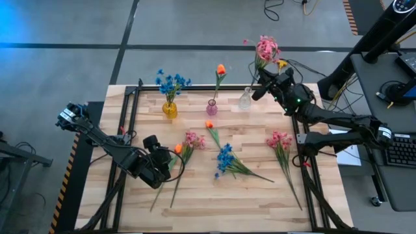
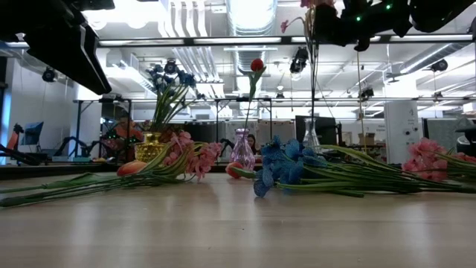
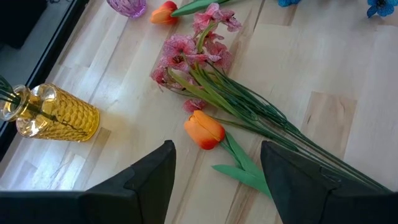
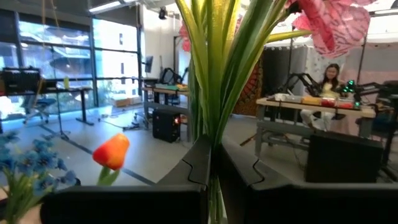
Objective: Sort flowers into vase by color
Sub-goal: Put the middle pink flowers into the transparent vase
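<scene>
Above clear vase (image 1: 245, 99): right claw (image 1: 263, 81) clamped on pink spray (image 1: 266, 49). Left claw (image 1: 168, 160) open over orange tulip (image 1: 178, 149). Several stems unsorted on surface (image 1: 260, 195).

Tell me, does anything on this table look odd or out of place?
Nothing looks broken or spilled. All three vases stand upright. The clear vase has a pink spray's stems in its mouth; the right tool holds the spray above it. Loose flowers lie flat on the table, unsorted.

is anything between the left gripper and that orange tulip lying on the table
Nothing visible. The open left gripper hovers right over the orange tulip, whose bloom lies bare on the table; the pink spray lies just beyond it.
</scene>
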Robot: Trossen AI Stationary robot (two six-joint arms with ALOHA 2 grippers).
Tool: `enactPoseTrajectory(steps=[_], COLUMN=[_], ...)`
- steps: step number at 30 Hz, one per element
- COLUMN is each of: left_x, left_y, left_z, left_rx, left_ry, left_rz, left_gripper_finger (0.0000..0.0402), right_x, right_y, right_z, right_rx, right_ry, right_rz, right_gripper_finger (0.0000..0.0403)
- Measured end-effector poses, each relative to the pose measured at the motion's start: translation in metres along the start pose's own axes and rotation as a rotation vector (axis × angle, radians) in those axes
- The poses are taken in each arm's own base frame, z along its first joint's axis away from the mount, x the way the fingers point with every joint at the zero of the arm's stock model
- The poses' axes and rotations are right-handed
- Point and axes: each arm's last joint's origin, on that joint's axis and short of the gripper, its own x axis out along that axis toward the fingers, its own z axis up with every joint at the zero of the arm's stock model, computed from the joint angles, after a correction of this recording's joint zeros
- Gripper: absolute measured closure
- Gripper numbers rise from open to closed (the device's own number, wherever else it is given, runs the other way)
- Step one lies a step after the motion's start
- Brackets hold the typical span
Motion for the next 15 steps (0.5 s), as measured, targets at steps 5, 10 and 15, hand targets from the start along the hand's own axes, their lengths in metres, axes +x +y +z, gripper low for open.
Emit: enactPoseTrajectory(steps=[5,10,15], left_x=[0.0,0.0,0.0], left_y=[0.0,0.0,0.0], left_z=[0.0,0.0,0.0], left_rx=[0.0,0.0,0.0], left_ry=[0.0,0.0,0.0], left_rz=[0.0,0.0,0.0], left_gripper_finger=[0.0184,0.0184,0.0184], right_x=[0.0001,0.0001,0.0001], right_y=[0.0003,0.0003,0.0004], right_z=[-0.002,-0.0021,-0.0027], right_rx=[-0.004,-0.002,-0.004], right_ry=[0.02,0.02,0.026], right_rz=[0.002,0.002,0.003], right_gripper_finger=[0.039,0.039,0.039])
